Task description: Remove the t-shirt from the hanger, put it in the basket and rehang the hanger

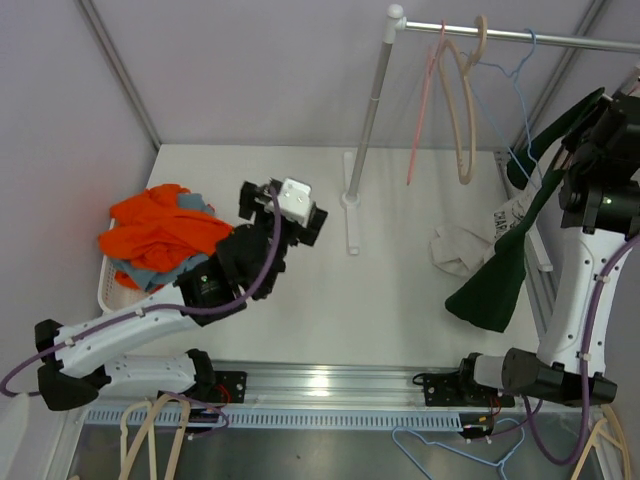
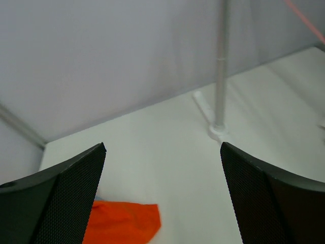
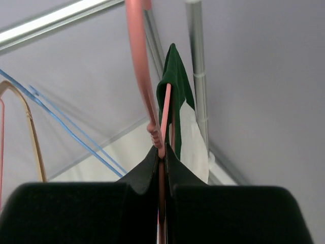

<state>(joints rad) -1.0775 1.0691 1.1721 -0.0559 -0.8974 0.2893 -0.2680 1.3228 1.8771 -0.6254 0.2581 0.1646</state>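
Snag risk: right gripper (image 3: 161, 152) pinches the thin pink plastic hanger (image 3: 143, 76), dark green t-shirt (image 3: 175, 86) may catch if you yank; left gripper (image 2: 162, 148) gapes wide.

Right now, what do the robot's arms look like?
The left arm and right arm are white tubes with black joints. A purple cable loops along each. The left gripper has black fingers with a dotted grippy texture.

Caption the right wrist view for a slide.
Right gripper shut on a pink hanger carrying the dark green t-shirt, below the rack rail.
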